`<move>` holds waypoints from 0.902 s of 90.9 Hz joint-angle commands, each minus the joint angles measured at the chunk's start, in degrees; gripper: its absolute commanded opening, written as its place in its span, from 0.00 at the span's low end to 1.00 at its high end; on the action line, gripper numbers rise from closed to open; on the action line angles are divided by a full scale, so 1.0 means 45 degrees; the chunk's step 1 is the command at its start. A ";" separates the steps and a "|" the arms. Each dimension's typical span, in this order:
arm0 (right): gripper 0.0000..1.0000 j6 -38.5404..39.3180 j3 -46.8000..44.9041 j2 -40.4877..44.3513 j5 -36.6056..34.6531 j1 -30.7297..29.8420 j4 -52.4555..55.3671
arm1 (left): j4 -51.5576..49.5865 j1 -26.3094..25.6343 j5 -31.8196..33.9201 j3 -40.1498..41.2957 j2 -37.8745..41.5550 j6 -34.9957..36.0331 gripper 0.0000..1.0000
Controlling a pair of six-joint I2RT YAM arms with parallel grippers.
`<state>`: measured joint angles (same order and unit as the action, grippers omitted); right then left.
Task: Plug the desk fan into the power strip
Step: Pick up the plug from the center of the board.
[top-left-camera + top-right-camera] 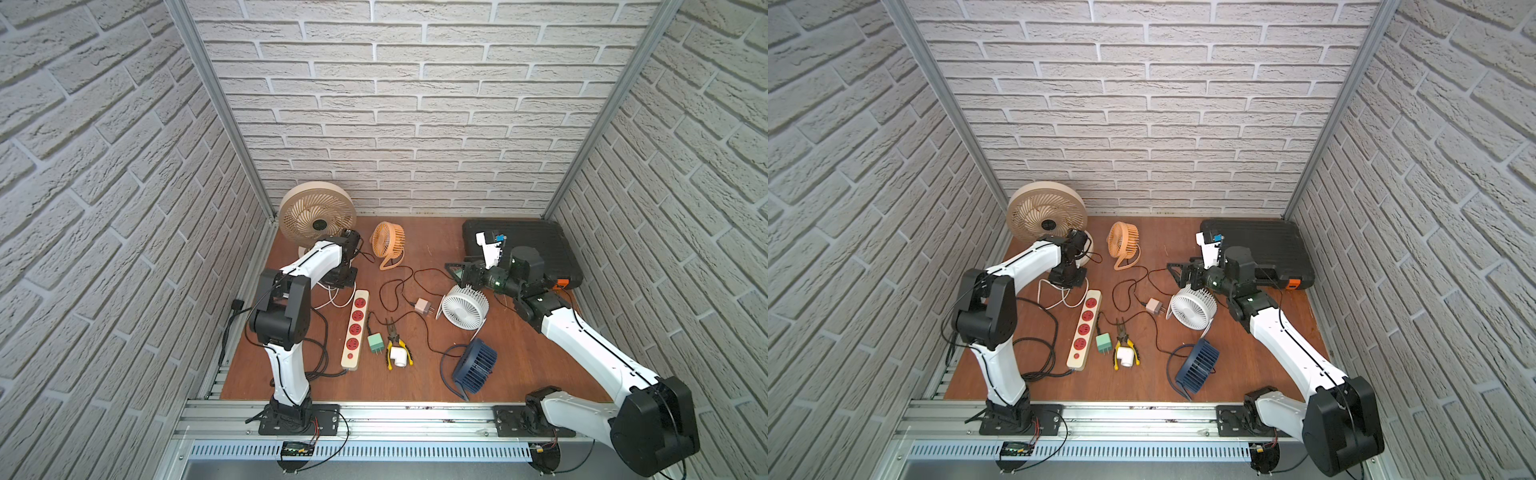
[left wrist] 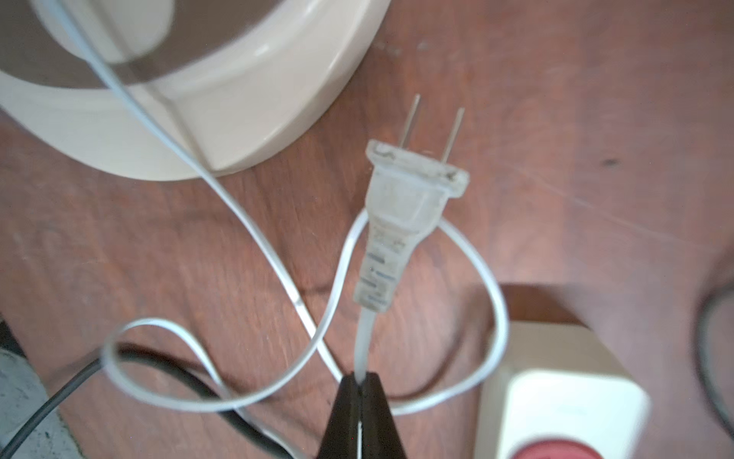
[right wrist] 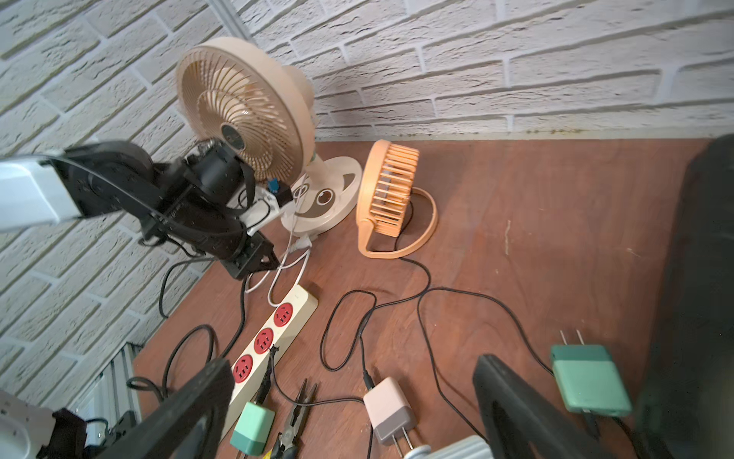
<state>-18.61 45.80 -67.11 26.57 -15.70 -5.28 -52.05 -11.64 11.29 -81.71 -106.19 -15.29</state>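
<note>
Left jaws are clamped on the white flat cord (image 2: 363,337) just behind its two-pin plug (image 2: 401,206); right jaws stand wide open, empty. Risk: the plug may pivot on the limp cord and miss a socket; cord loops may snag. The power strip (image 1: 355,328) lies near the desk fan (image 1: 316,216) on the brown wooden surface (image 1: 519,365), enclosed by white brick-pattern walls (image 1: 415,124)

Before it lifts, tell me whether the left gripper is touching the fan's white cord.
Touching. The left wrist view shows the left gripper shut on the white cord just behind the plug, no gap.
</note>
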 commanded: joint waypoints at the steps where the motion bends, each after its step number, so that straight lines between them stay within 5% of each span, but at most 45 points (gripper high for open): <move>1: 0.99 0.1132 0.0168 0.0076 -0.0565 -0.0837 -0.0712 | -0.1692 -0.0115 -0.0484 -0.0553 0.1492 -0.0319 0.00; 38: 0.96 0.7601 0.0150 -0.1337 -0.2494 -0.4947 -0.2899 | -0.4603 0.0336 -0.6235 -0.1745 0.3279 0.0538 0.00; 60: 0.68 1.1950 0.2086 -0.3753 -0.3439 -0.6563 -0.2410 | -0.5805 0.0337 -0.6250 -0.2815 0.3359 0.0333 0.00; 82: 0.65 1.3781 0.3937 -0.5416 -0.3381 -0.6743 -0.1927 | -0.6767 -0.0373 -0.5114 -0.3014 0.3502 0.0338 0.00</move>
<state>35.64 59.70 -88.97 12.19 -45.65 -14.06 -77.87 -11.81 -14.28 -93.65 -91.66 -14.15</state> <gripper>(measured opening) 0.654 0.049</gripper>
